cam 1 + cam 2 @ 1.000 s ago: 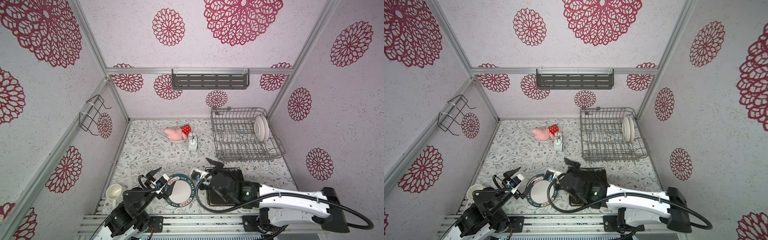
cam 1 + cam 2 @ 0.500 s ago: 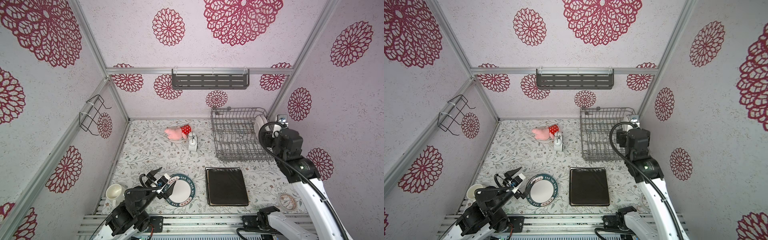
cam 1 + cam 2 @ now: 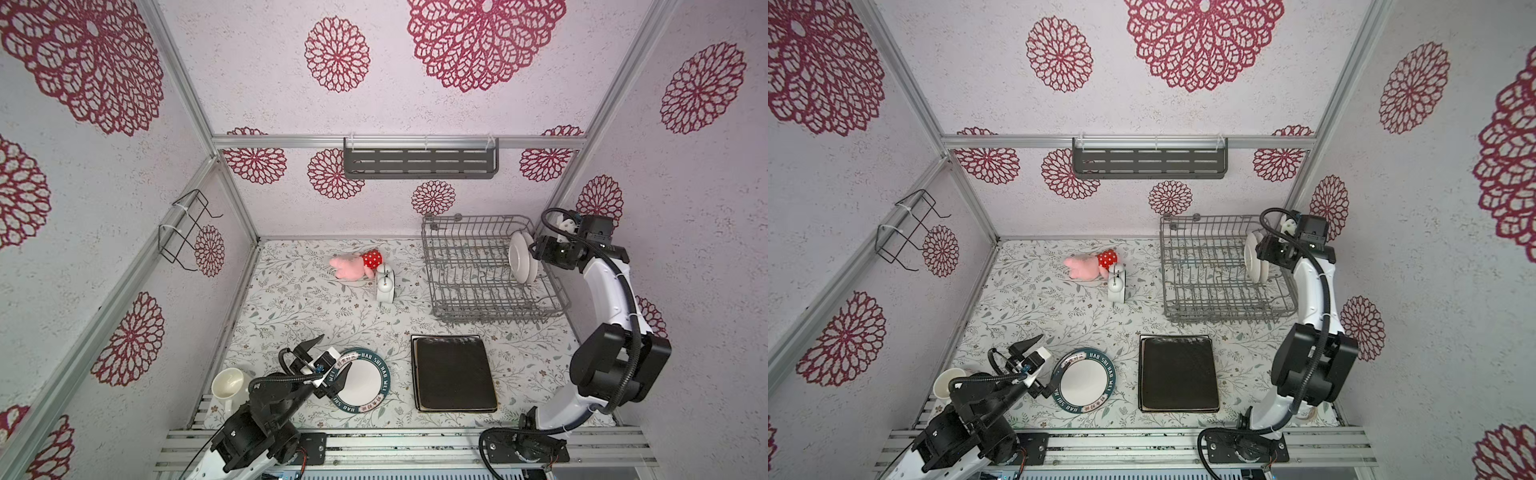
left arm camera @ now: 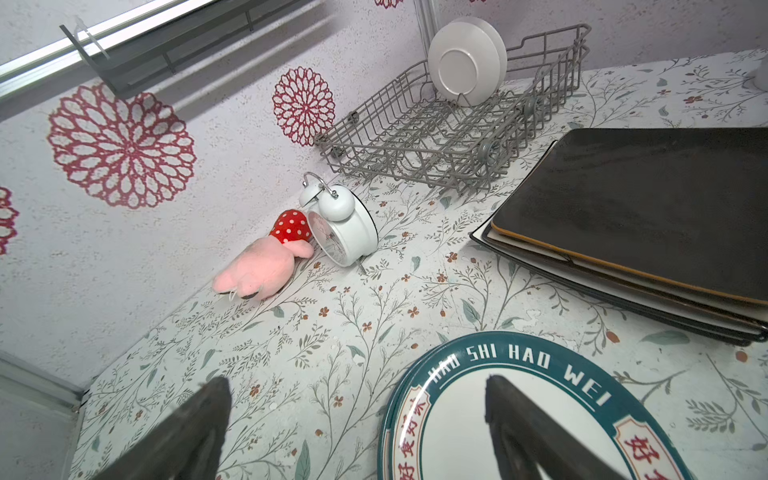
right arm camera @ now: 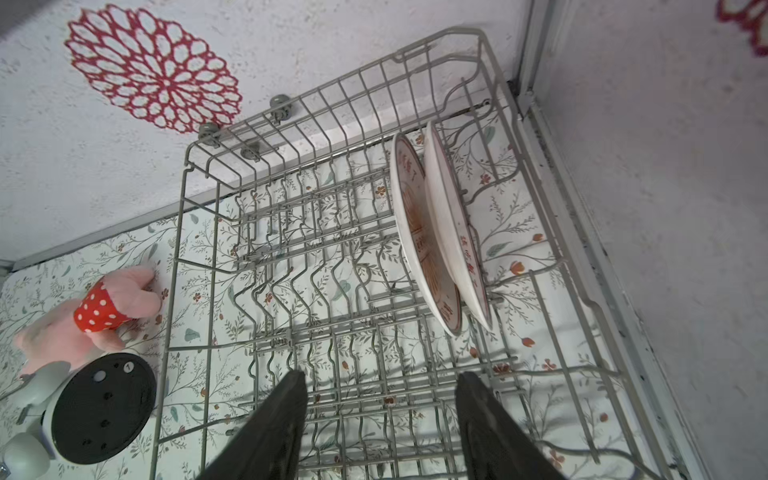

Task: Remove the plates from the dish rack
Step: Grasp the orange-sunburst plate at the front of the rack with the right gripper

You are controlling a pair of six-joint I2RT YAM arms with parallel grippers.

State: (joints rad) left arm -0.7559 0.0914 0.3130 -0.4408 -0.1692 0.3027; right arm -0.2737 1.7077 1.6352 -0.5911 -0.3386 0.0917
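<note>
- Plates left to unload: two round white ones (image 5: 436, 232) stand on edge, side by side, at the right end of the rack (image 3: 469, 270), the end nearest the side wall.
- Right gripper (image 5: 380, 415) hangs over the rack's near-right part, jaws partly apart with only wire between them, holding nothing.
- From that gripper the pair lies just ahead and a little toward the side wall; the discs run front to back along the rack, so the jaws would have to straddle a rim across its thickness.
- Judgement: the right arm is far nearer; the next move is likely a short reach onto the top edge of the plate closer to the rack's middle.
- Left gripper (image 4: 353, 424) is wide open and empty, well away from the rack, above a teal-rimmed plate (image 3: 363, 384).
- Dark square stack (image 3: 455, 374) lies flat in front of the rack.
</note>
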